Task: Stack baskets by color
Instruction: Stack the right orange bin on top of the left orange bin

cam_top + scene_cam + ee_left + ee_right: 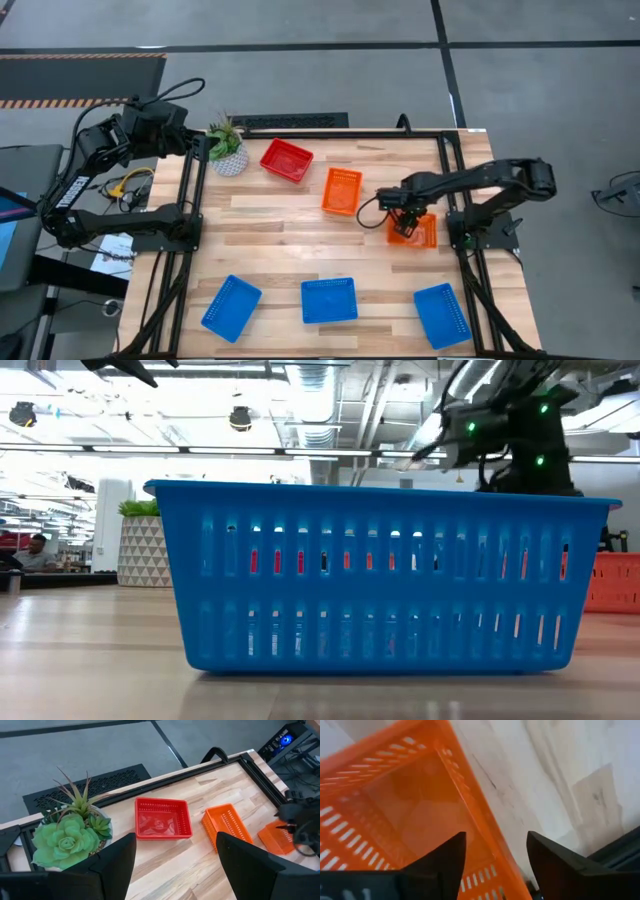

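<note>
Baskets are lying spread over the wooden surface (pixel 270 235). The left gripper (pixel 175 857) is hanging beyond the far left corner by the plant (pixel 226 146), fingers spread, grasping nothing. Next are sitting a red basket (pixel 287 160) and an orange basket (pixel 341 191). Three blue baskets (pixel 329 300) are lining the near edge (the low view is showing mostly one). The right gripper (pixel 495 852) is straddling the rim of another orange basket (pixel 418 231), fingers released.
</note>
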